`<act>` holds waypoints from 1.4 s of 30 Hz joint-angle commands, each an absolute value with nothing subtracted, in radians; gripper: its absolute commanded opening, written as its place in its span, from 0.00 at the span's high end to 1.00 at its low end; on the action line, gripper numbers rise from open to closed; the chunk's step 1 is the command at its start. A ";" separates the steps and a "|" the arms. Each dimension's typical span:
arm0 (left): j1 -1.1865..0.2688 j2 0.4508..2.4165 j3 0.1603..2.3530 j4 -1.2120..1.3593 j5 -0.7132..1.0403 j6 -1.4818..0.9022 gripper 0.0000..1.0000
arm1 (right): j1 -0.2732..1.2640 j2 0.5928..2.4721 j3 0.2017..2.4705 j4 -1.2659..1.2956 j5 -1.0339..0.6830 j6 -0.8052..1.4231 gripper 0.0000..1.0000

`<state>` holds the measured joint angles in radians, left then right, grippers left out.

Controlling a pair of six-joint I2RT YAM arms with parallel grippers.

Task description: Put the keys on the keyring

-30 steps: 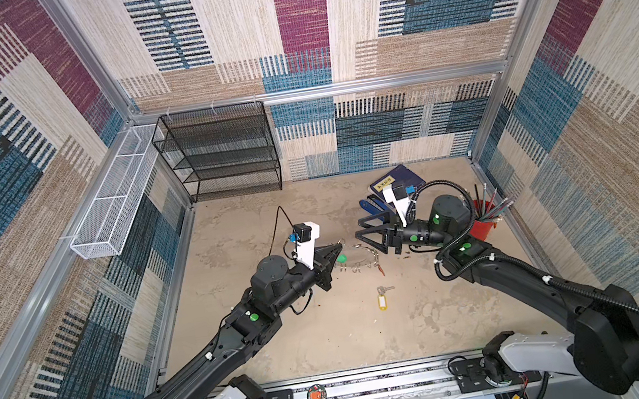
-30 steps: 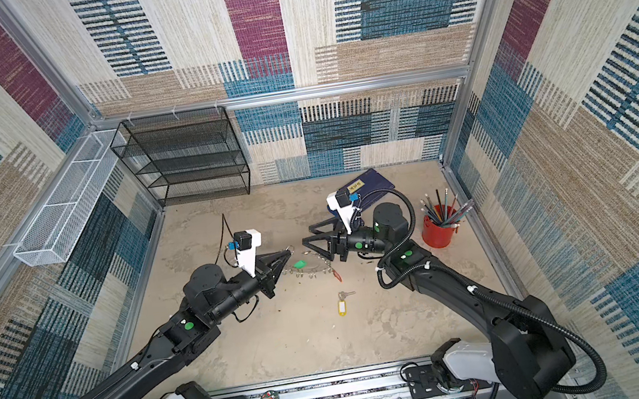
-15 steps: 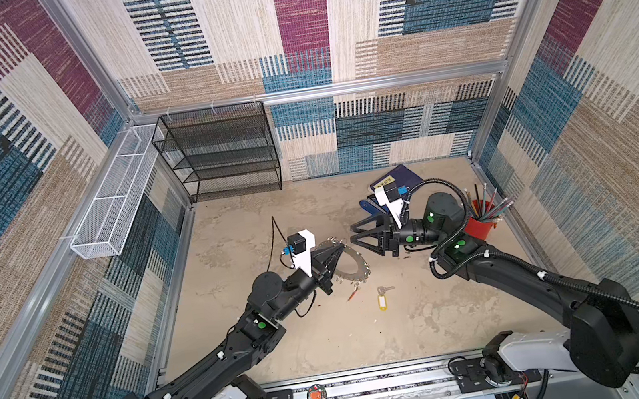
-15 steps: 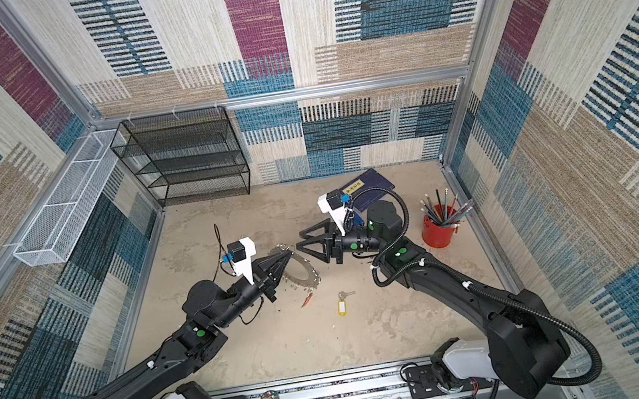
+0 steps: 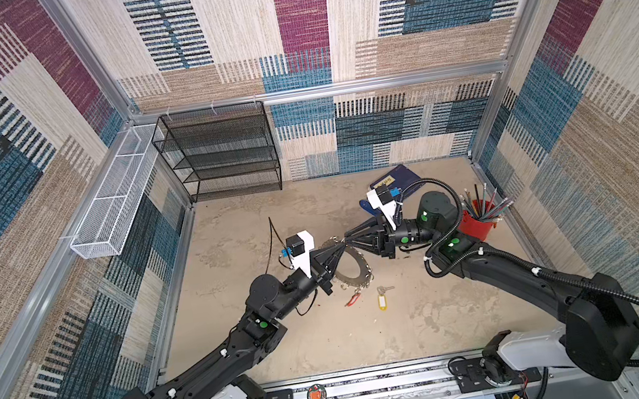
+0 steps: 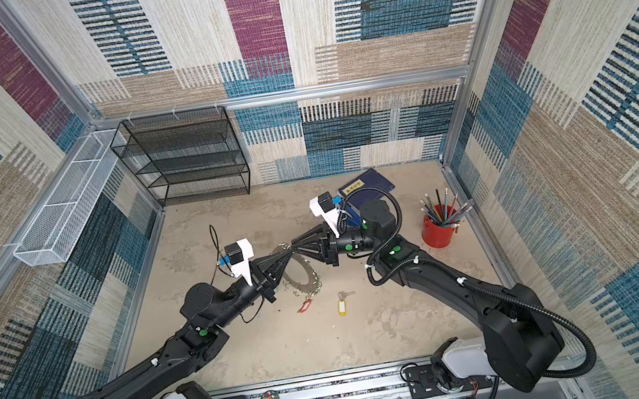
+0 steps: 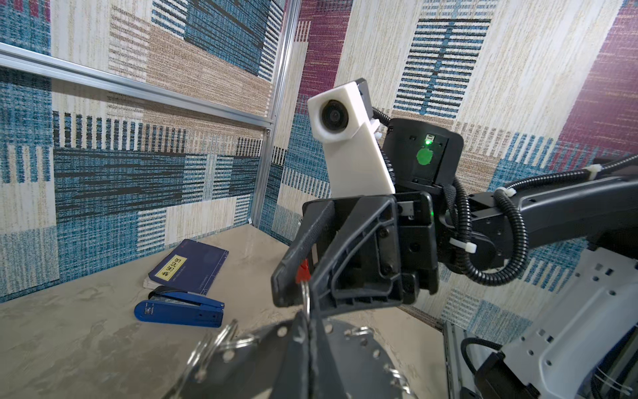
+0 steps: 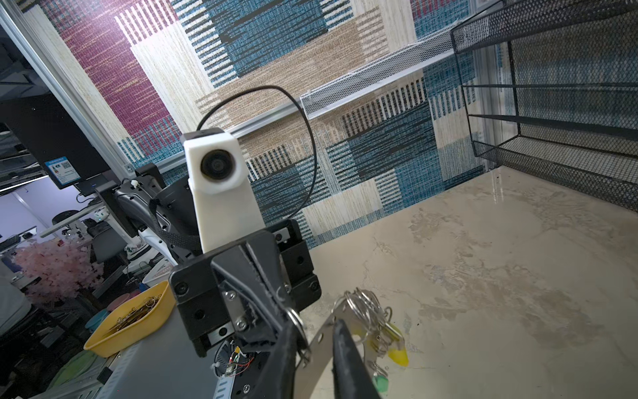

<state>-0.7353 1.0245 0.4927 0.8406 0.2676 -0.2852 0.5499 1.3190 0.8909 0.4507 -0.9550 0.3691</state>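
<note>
The keyring, a grey disc with split rings round its rim, stands tilted off the floor. My left gripper is shut on its upper rim. My right gripper meets the same rim from the far side, its jaws a narrow gap apart around a split ring. Keys with a yellow tag, a green tag and a red tag hang from the disc. On the floor lies a yellow-tagged key.
A blue stapler and a dark blue booklet lie behind the right arm. A red cup of pencils stands at the right wall. A black mesh shelf fills the back left, with a white wire basket on the left wall.
The left gripper has turned the raised keyring to another tilt. The right gripper's jaws have narrowed and closed in on the rim.
</note>
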 commanded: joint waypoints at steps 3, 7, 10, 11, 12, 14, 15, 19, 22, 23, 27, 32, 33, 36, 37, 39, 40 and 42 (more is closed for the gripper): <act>-0.736 1.020 0.482 0.936 0.299 -0.260 1.00 | 0.565 1.322 0.900 0.457 -0.962 0.358 0.92; -0.736 1.013 0.477 0.925 0.291 -0.253 1.00 | 0.580 1.320 0.898 0.449 -0.972 0.350 1.00; -0.733 1.003 0.478 0.899 0.281 -0.248 1.00 | 0.584 1.310 0.895 0.435 -0.957 0.331 1.00; -0.731 0.997 0.483 0.878 0.281 -0.249 1.00 | 0.584 1.305 0.894 0.427 -0.946 0.322 1.00; -0.727 0.991 0.489 0.846 0.282 -0.250 1.00 | 0.584 1.300 0.895 0.418 -0.931 0.308 1.00; -0.720 0.977 0.505 0.780 0.292 -0.250 0.99 | 0.584 1.293 0.900 0.389 -0.891 0.282 1.00; -0.717 0.970 0.513 0.742 0.300 -0.247 0.98 | 0.584 1.291 0.907 0.371 -0.877 0.264 1.00; -0.699 0.936 0.548 0.578 0.317 -0.234 0.95 | 0.584 1.293 0.926 0.337 -0.842 0.227 1.00; -0.686 0.915 0.561 0.495 0.322 -0.235 0.90 | 0.584 1.290 0.923 0.346 -0.834 0.228 1.00; -0.680 0.910 0.566 0.471 0.331 -0.238 0.86 | 0.584 1.291 0.922 0.346 -0.829 0.229 1.00; -0.656 0.888 0.601 0.347 0.364 -0.232 0.74 | 0.584 1.290 0.927 0.320 -0.812 0.209 1.00; -0.593 0.886 0.721 0.091 0.427 -0.144 0.67 | 0.584 1.286 0.933 0.283 -0.782 0.176 1.00; -0.577 0.891 0.748 0.054 0.453 -0.128 0.64 | 0.584 1.285 0.934 0.277 -0.778 0.171 1.00; -0.535 0.928 0.863 -0.107 0.533 -0.037 0.60 | 0.584 1.285 0.951 0.233 -0.755 0.135 1.00; -0.523 0.942 0.900 -0.165 0.550 0.000 0.60 | 0.584 1.285 0.959 0.212 -0.745 0.120 1.00; -0.502 0.974 0.977 -0.274 0.594 0.091 0.58 | 0.586 1.289 0.980 0.161 -0.725 0.086 1.00; -0.497 0.991 1.015 -0.327 0.616 0.137 0.58 | 0.586 1.294 0.989 0.135 -0.721 0.072 1.00; -0.495 1.025 1.093 -0.430 0.639 0.251 0.59 | 0.586 1.302 1.014 0.072 -0.714 0.047 1.00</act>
